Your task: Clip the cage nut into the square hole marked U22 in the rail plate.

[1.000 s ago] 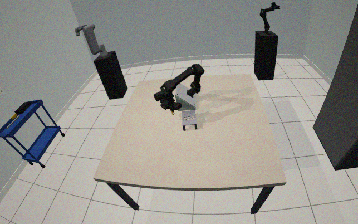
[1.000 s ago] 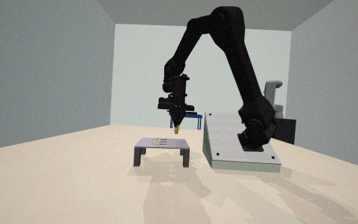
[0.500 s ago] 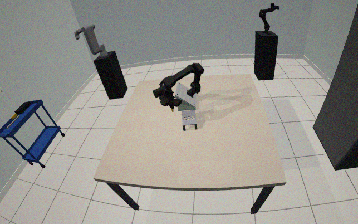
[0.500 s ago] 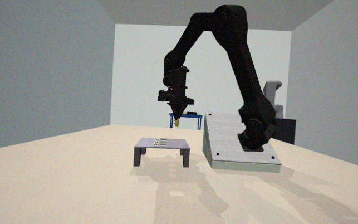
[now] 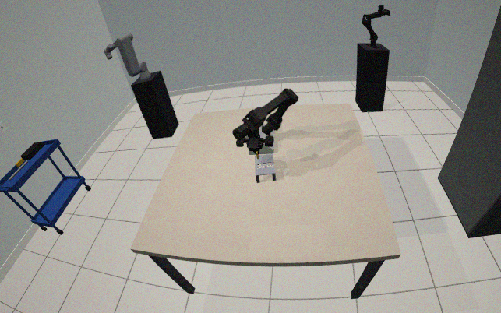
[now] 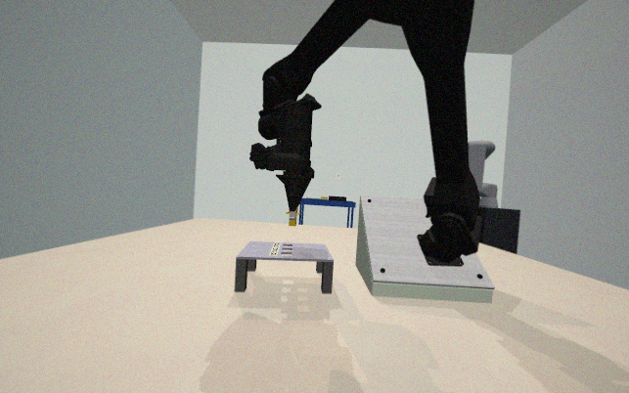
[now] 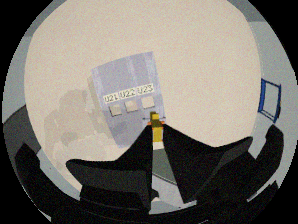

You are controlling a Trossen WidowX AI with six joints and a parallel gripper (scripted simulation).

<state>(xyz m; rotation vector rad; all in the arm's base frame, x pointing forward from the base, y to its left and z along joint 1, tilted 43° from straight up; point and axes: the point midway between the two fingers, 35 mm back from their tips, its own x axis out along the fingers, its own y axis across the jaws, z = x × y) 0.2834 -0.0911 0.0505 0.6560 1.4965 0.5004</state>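
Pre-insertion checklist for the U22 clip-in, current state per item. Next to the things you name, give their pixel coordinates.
1. Cage nut point(image 6: 292, 221) point(image 7: 157, 133) held in the gripper point(image 5: 257, 152) point(image 6: 292, 210) point(image 7: 156, 128): ok
2. Rail plate point(image 5: 265, 159) point(image 6: 258, 250) point(image 7: 135, 70) standing on its legs: ok
3. U22 hole point(image 7: 131, 106) unfilled: ok
4. Nut lined up over U22: not ok, in the wrist view it sits off past U23 point(image 7: 148, 102)
5. Nut raised clear of the plate: ok
6. Wings squeezed enough to enter: cannot tell

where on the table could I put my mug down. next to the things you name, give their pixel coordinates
The wide stretch between the little grey stand point(image 5: 269, 171) point(image 6: 258, 250) and the table's point(image 5: 268, 226) near edge in the top view looks bare. It's crowded behind the stand, where the robot arm point(image 5: 269, 109) point(image 6: 446, 98) stands.
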